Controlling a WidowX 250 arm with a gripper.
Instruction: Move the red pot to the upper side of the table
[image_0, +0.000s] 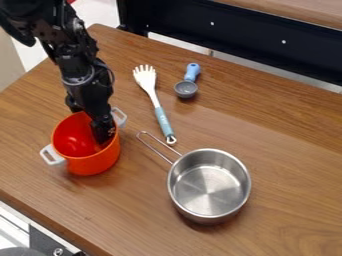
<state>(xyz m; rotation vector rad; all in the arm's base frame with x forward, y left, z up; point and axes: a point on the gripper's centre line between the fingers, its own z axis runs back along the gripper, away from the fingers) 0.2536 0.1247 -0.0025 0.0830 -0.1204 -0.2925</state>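
Where the black arm (87, 85) comes down from the far left, its gripper (103, 134) dips into the red pot (93, 165), by the right wall. I cannot tell if the gripper is apart, together or clamped on the pot. The red pot stands upright at the left of the brown wood table (280, 150). It has two white handles, one near left (52, 155) and one far right. To the right of the pot, a bit nearer, is a shiny silver pan (208, 190). Its thin handle (155, 147) points far and left. Near that handle is the low end of a white fork (148, 82) with a blue-green grip (163, 122). Its prongs point to the far side. Right of the fork is a little gray scoop (186, 89) with a blue handle (192, 71).
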